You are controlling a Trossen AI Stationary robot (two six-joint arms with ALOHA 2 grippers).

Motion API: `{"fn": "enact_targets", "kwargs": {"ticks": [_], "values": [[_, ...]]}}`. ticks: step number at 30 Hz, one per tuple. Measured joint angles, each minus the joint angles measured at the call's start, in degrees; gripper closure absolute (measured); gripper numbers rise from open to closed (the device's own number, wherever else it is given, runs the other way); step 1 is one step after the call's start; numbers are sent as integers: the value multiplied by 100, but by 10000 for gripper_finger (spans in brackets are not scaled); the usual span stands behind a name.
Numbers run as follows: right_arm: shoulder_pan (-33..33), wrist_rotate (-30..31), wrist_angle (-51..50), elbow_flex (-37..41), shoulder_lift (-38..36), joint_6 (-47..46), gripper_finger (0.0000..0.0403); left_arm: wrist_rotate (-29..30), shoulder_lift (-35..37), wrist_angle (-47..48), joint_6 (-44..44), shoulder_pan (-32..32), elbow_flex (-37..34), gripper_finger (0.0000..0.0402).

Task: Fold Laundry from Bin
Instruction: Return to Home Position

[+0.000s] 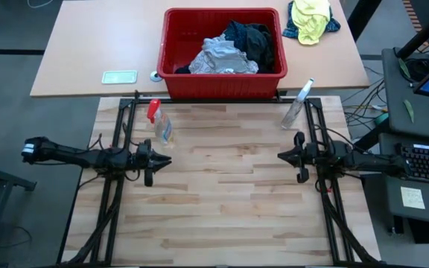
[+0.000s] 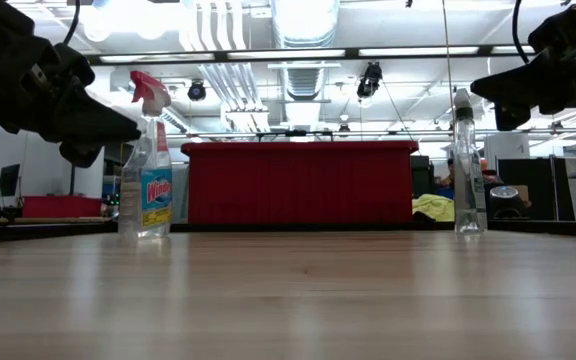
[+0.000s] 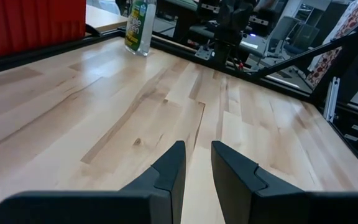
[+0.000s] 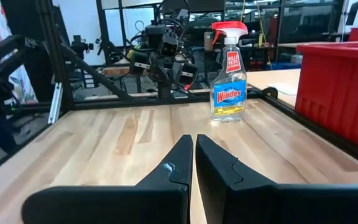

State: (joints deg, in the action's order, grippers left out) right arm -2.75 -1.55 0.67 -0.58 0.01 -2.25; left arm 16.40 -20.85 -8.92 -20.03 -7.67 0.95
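The red bin (image 1: 222, 86) sits at the near edge of the pale table (image 1: 88, 45), right where it meets the wooden table (image 1: 222, 208). The laundry (image 1: 222, 56) is heaped inside the bin, a light grey piece on top toward the front and black and darker cloth behind it, toward the bin's far right corner. How many pieces lie underneath I can't make out. From table height the bin's front wall hides the clothes completely.

The left claw (image 1: 164, 159) hangs over the wooden table, in front of the bin and off to its left, empty, its fingers a narrow gap apart. The right claw (image 1: 283, 155) hangs in front of the bin and off to its right, its fingers drawn almost together and gripping nothing. At table height both arms are only dark shapes cut off at the upper corners.

A red-capped Windex bottle (image 1: 159, 123) stands just before the bin's left front corner. A clear spray bottle (image 1: 296, 104) stands just before the right one, its label too small to read. Past the bin's far right corner lies a yellow-and-blue cloth bundle (image 1: 311, 18), partly cut off.
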Motion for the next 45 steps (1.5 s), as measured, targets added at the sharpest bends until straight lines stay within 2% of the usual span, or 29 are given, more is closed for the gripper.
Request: {"fn": "enact_targets", "kwargs": {"ticks": [3,5,8,11,13,19,34,45], "values": [[-128,-81,40,2,0,-91,390,0,-20,2,0,-2,0,340],[-283,-347,142,4,0,-89,390,0,-25,2,0,0,0,340],[-492,-1192,498,4,0,57,390,0,-23,-1,0,1,0,340],[-590,-2402,423,4,0,764,390,0,-25,-1,0,-1,0,340],[-587,-2865,348,4,1,1137,390,0,-25,2,0,-2,0,340],[-591,-2715,337,4,103,978,390,0,-27,-1,0,1,0,340],[-577,-2734,332,2,1494,657,390,0,-30,1,0,-1,0,340],[-577,-2734,387,2,1971,528,390,1,-30,-1,0,1,0,340]]}}
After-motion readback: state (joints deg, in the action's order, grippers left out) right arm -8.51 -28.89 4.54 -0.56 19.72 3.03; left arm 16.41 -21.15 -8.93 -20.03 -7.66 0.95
